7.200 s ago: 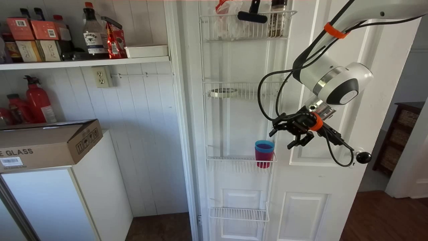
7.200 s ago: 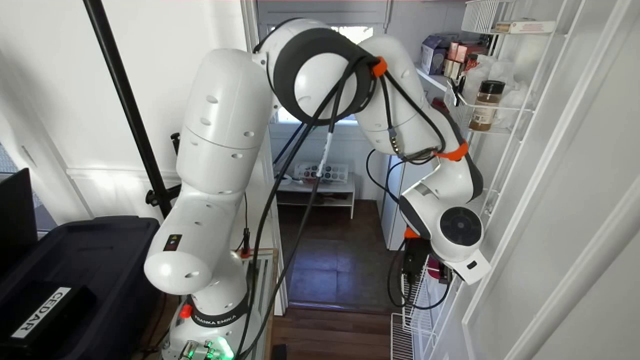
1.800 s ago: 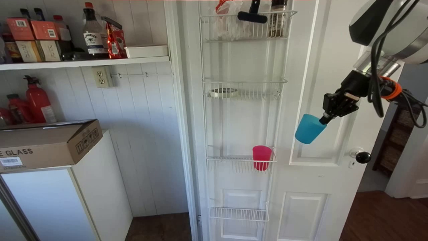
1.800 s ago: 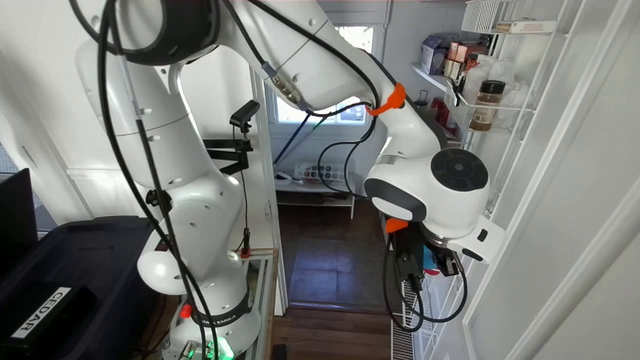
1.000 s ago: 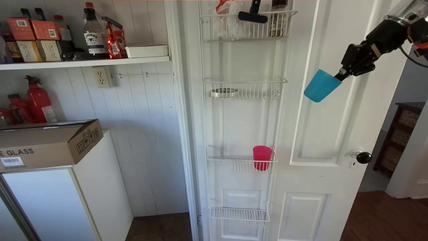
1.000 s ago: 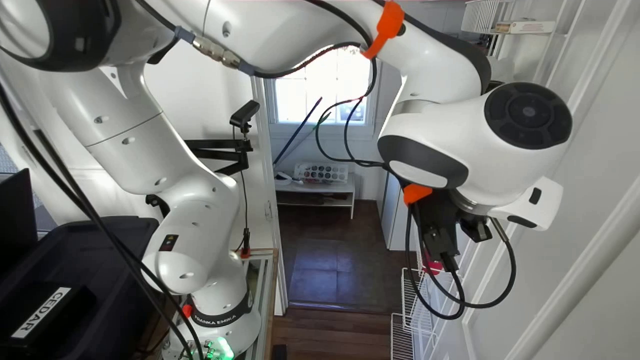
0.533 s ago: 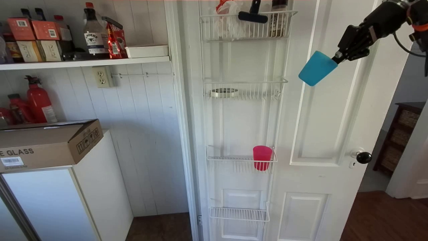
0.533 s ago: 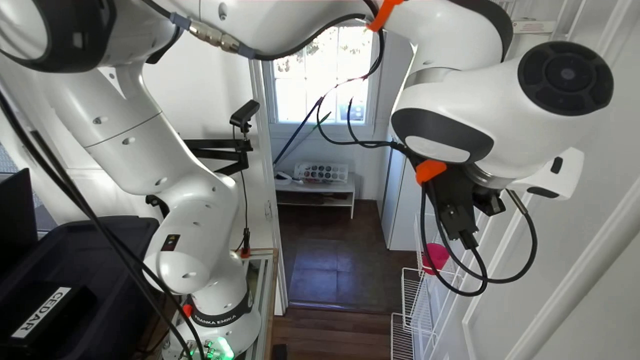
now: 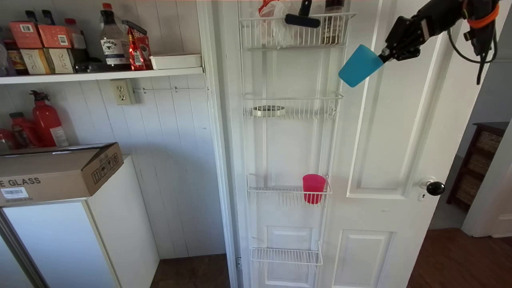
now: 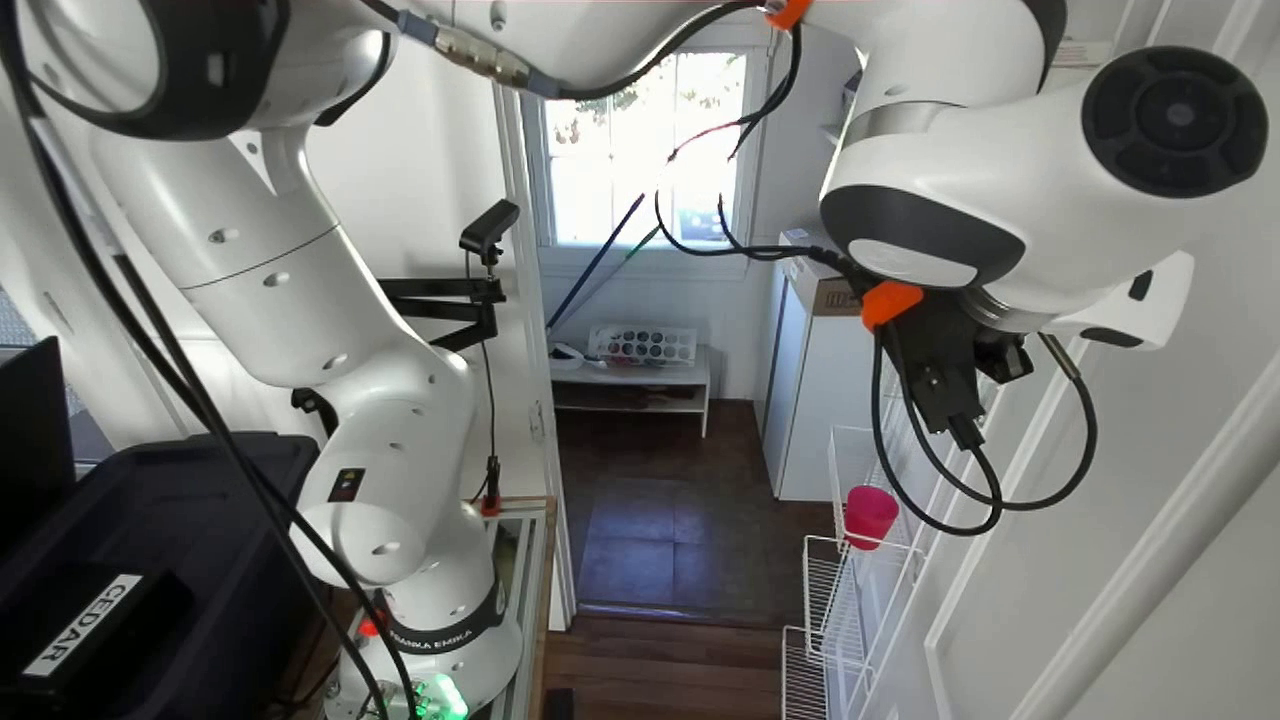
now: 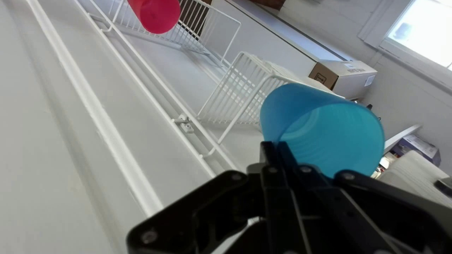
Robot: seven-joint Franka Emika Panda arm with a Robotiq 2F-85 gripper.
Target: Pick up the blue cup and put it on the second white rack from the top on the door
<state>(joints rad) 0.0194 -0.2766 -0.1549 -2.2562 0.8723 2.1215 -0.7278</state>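
Observation:
My gripper (image 9: 384, 57) is shut on the rim wall of the blue cup (image 9: 359, 66), which hangs tilted, its mouth toward the gripper. In the wrist view, one fingertip is inside the cup (image 11: 328, 137) and one outside. The cup is in the air, above and right of the second white rack (image 9: 294, 98) as seen in an exterior view; that rack bears a flat round white item (image 9: 269, 113). These racks hang on the white door (image 9: 390, 120). In an exterior view my gripper's black body (image 10: 940, 370) shows, but the cup is hidden.
A deeper white wire basket (image 9: 249, 19) above holds a plastic bag, a black-handled tool and a jar. The pink-red cup (image 9: 313, 188) stands on a lower rack (image 9: 276, 190). The lowest rack (image 9: 286, 256) and the dark knob (image 9: 435, 188) are farther down.
The blue cup, several seconds ago nested in the pink-red cup, is now lifted out. Over the last second the gripper has carried it up and leftward in an exterior view, toward the racks.

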